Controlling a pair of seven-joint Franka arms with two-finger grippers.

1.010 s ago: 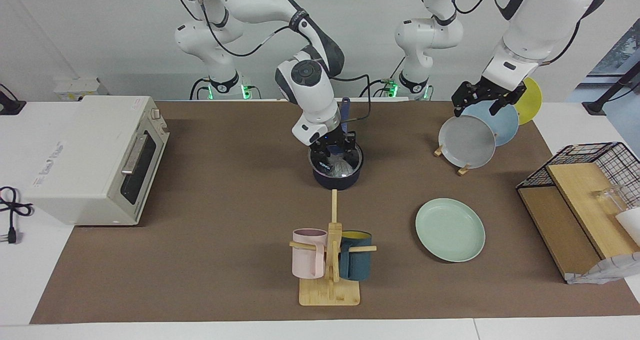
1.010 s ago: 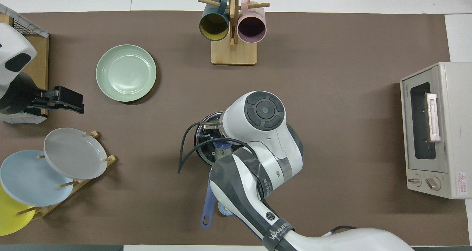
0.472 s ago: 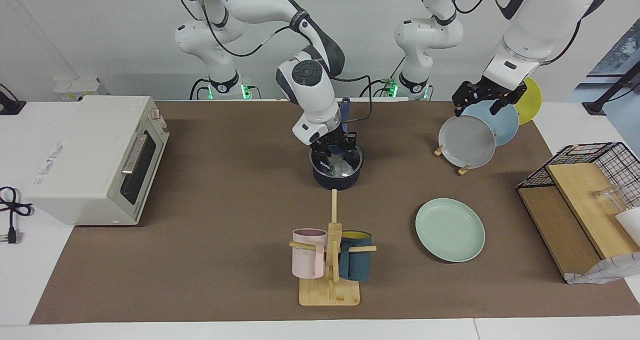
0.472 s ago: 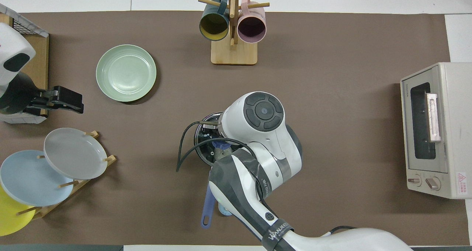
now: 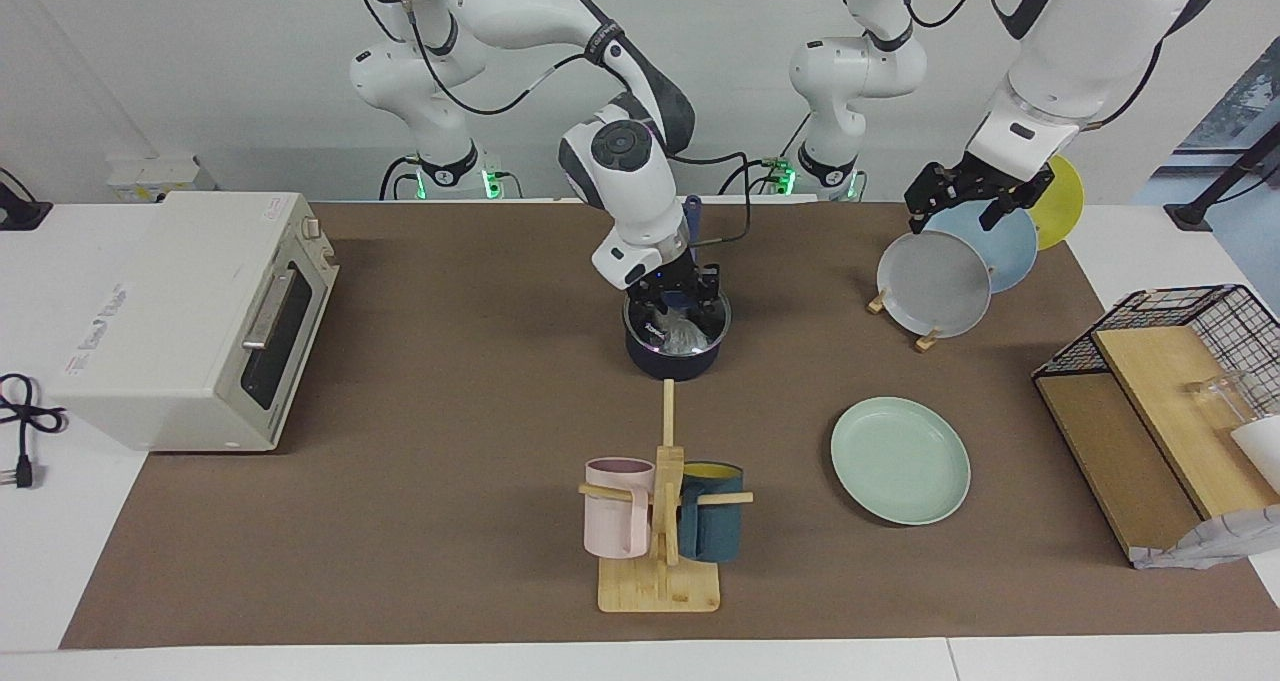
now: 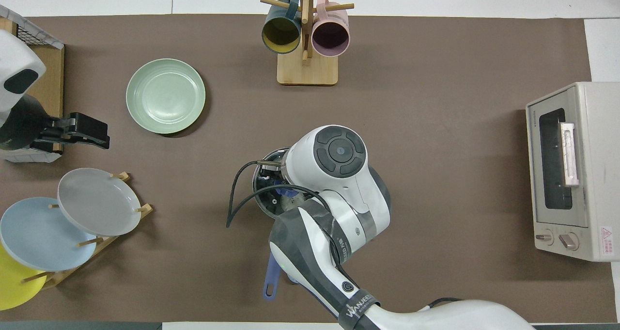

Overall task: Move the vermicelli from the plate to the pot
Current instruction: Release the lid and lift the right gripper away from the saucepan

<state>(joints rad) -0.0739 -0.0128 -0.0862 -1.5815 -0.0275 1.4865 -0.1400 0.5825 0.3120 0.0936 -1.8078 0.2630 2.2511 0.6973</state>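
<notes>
Right gripper over pot

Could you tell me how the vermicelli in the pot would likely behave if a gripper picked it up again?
The vermicelli looks like a loose, translucent nest of threads, so probably light and springy. It may snag or shed strands, lying beneath the right gripper inside the pot.

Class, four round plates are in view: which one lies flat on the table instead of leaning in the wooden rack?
The pale mint-green plate, lying flat and empty. The grey plate, light blue plate and yellow plate all lean in the wooden rack.
</notes>
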